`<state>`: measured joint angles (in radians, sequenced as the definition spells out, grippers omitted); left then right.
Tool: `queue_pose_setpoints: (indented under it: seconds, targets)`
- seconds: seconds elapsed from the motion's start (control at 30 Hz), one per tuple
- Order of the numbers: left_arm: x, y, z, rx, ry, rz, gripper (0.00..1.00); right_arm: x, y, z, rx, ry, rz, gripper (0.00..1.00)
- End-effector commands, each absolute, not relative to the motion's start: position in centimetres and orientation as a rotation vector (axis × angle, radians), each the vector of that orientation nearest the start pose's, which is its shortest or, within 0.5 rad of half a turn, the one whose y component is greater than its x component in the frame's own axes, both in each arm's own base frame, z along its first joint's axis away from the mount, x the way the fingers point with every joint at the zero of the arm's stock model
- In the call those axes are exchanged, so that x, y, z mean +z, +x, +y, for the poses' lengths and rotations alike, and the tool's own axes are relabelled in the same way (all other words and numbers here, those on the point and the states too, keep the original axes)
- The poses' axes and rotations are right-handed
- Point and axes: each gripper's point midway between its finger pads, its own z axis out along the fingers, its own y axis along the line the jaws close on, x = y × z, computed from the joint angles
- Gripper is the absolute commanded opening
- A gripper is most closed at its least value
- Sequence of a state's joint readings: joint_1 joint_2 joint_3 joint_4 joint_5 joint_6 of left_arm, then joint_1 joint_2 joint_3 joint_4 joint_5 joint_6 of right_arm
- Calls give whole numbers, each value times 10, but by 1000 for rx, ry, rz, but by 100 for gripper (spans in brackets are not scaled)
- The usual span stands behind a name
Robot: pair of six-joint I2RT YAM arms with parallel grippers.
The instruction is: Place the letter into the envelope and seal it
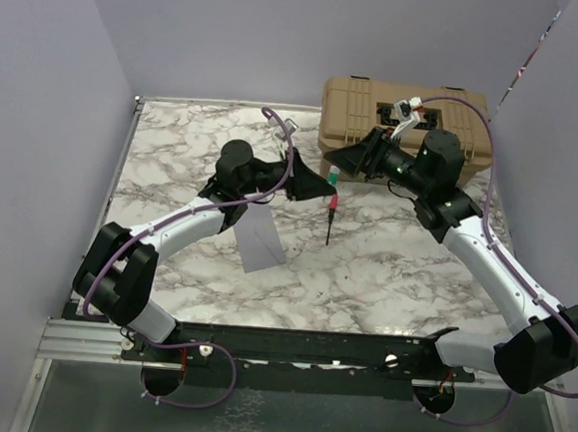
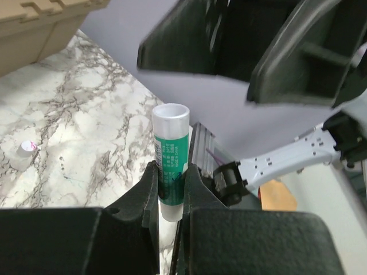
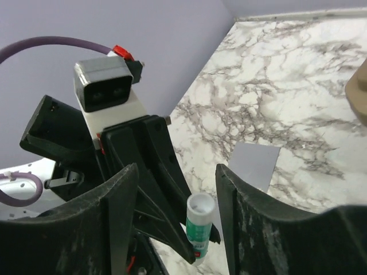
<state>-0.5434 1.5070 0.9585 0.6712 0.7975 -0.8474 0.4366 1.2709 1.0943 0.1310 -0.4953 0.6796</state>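
**Left fingers clamped on a glue stick, right fingers open beside it**

Black fingers of my left gripper (image 2: 172, 169) fill the bottom of the left wrist view. They are closed on the lower body of a glue stick (image 2: 171, 150), which stands upright between them. My right gripper (image 3: 175, 179) is spread wide, its jaws clear of the stick's top and touching nothing.

The stick is a smooth, hard plastic cylinder with a green label and a white, open-looking rim. Gripped low on such a slick round surface, it could swivel or slide out. A nudge from my right fingers, so close by, would cause that.

The envelope (image 1: 262, 239) lies flat at centre left of the top view, a thin grey paper rectangle on the glossy marbled table (image 1: 395, 264). Loose paper on that surface may skid or crease under pressing glue. The letter shows in no view, so I cannot tell whether it is inside. If it is not, I would seal an empty envelope.

A small white cap-like piece (image 2: 24, 149) sits at the left edge of the left wrist view. A ribbed tan case (image 1: 377, 118) sits at upper right of the top view.
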Motion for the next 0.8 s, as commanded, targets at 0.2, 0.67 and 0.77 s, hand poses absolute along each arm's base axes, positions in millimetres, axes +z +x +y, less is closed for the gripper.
queue_pose_setpoints:
  seconds: [0.2, 0.67, 0.77]
  targets:
    - [313, 252, -337, -1611, 843, 1510, 0, 320, 288, 265, 1090, -682, 1907, 60]
    - [319, 249, -333, -1599, 868, 1487, 0, 320, 277, 270, 1164, -737, 1920, 38]
    - [318, 249, -333, -1599, 869, 1490, 0, 320, 278, 271, 1171, -721, 1918, 43]
